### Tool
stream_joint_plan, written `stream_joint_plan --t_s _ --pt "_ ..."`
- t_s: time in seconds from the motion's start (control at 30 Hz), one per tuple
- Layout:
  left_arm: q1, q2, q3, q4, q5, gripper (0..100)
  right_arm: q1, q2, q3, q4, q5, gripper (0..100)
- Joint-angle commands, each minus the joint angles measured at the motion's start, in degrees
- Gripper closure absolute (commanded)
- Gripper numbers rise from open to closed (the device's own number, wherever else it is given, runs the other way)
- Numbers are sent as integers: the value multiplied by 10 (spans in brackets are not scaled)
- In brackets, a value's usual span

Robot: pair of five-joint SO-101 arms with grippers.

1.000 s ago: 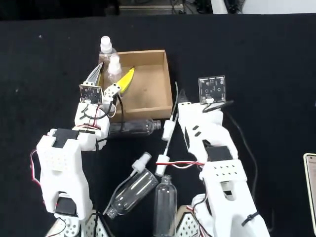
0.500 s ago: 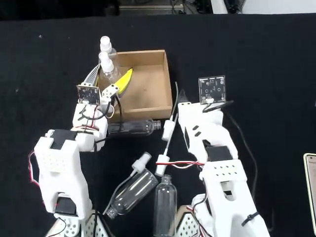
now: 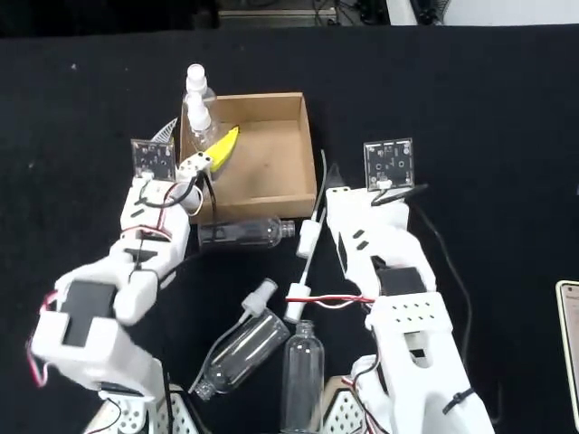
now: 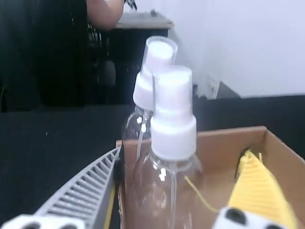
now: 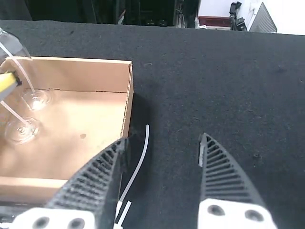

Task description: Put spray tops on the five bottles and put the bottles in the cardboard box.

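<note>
The left gripper (image 3: 204,127) has its grey and yellow fingers spread apart, flanking the nearer clear plastic bottle with a white spray top (image 4: 172,119). This bottle stands beside a second capped bottle (image 4: 157,52) in a corner of the brown cardboard box (image 3: 271,167). The right gripper (image 5: 162,176) hangs spread open over the black table (image 5: 228,71), just beside the box.

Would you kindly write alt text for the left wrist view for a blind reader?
A clear bottle with a white spray top stands upright in the cardboard box, between the jaws of the open left claw; a second capped bottle stands just behind it.
</note>
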Motion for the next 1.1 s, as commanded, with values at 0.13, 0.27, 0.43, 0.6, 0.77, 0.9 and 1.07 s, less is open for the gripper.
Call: stream_joint_plan --t_s 0.13,0.27,0.43,0.6,0.77,0.9,1.07 --pt "-17 -207 7 309 6 653 16 -20 -1 -18 -1 790" --pt "-18 -300 -5 474 6 653 16 -20 -1 -18 -1 790" --pt "-18 -396 -6 599 8 654 16 -19 -1 -18 -1 790" --pt "-18 -475 -23 761 10 655 16 -19 0 -18 -1 790" --pt "-32 -541 -79 846 10 760 15 -19 0 -18 -1 790" --pt "-29 -580 -91 867 4 941 15 -19 4 -18 -1 790" --pt "-41 -560 -98 884 -31 877 15 -19 4 -18 -1 790"
